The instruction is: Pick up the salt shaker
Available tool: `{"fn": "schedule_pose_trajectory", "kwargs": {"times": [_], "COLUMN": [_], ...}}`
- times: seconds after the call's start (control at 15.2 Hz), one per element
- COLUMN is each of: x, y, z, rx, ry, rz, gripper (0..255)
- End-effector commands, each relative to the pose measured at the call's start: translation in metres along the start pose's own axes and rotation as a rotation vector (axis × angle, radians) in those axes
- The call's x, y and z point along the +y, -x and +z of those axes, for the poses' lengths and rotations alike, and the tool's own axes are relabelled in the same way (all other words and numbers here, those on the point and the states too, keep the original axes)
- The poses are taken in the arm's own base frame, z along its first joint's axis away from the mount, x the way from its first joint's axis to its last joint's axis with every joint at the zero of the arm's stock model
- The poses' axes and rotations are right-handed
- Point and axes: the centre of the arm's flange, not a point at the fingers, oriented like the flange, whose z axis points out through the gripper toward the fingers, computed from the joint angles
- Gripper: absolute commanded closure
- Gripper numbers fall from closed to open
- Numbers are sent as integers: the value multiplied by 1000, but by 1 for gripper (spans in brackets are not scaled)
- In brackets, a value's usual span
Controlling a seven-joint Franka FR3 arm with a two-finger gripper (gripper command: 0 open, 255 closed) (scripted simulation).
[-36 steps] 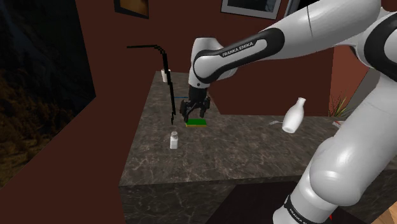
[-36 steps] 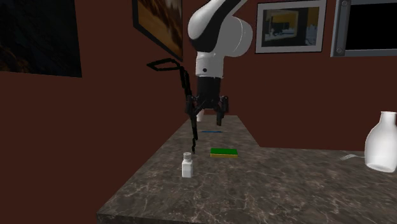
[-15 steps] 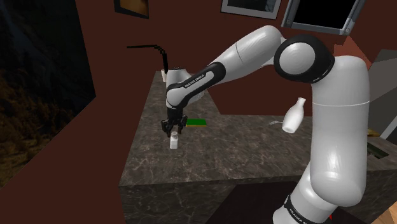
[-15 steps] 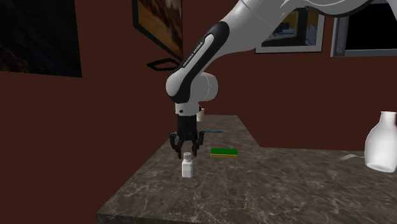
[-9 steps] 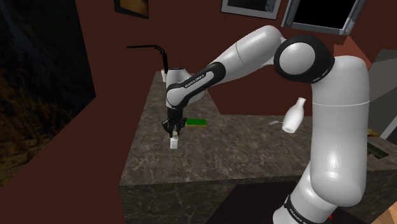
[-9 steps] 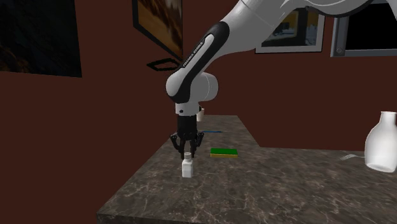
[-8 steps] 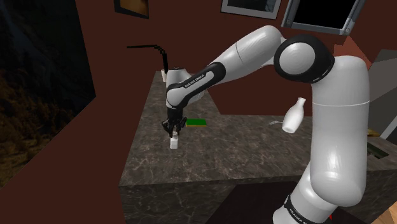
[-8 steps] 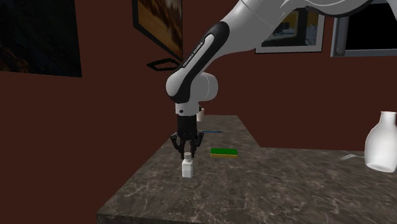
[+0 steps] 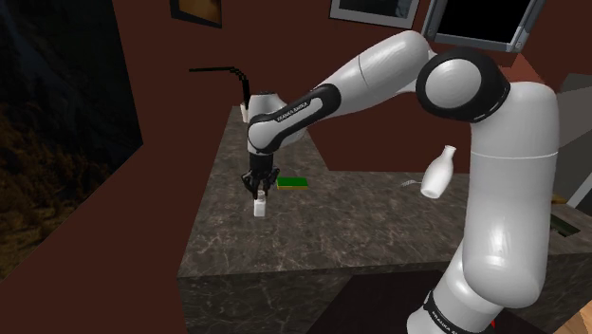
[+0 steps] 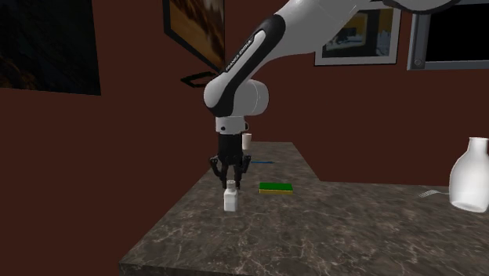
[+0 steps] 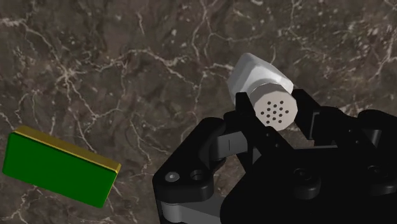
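We record dark red-brown walls (image 10: 117, 157) under dim light. A dark, white-veined stone counter (image 9: 360, 228) occupies the centre of the frame. Framed pictures (image 10: 378, 35) hang along the upper edge. We note a grey-framed black panel (image 9: 479, 17) at upper right and a dark textured panel (image 9: 57, 142) at left.

Surface finishes
The table (image 11: 95, 63) is dark stone with white veins, smooth, with a low sheen. The salt shaker (image 11: 251, 73) is smooth pale grey with a perforated cap. The tool (image 10: 230, 183) is smooth black. The green block (image 11: 57, 167) is matt.
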Motion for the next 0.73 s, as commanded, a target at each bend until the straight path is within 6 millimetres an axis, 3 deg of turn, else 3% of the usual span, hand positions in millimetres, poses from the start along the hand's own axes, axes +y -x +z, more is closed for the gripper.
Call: {"fn": "schedule_pose_trajectory", "kwargs": {"times": [0.0, 0.53, 0.66], "x": [0, 0, 0], "y": [0, 1, 1], "z": [-10, -53, -53], "rx": [0, 0, 0], "ry": [0, 0, 0], "rz": [0, 0, 0], "gripper": [255, 255, 255]}}
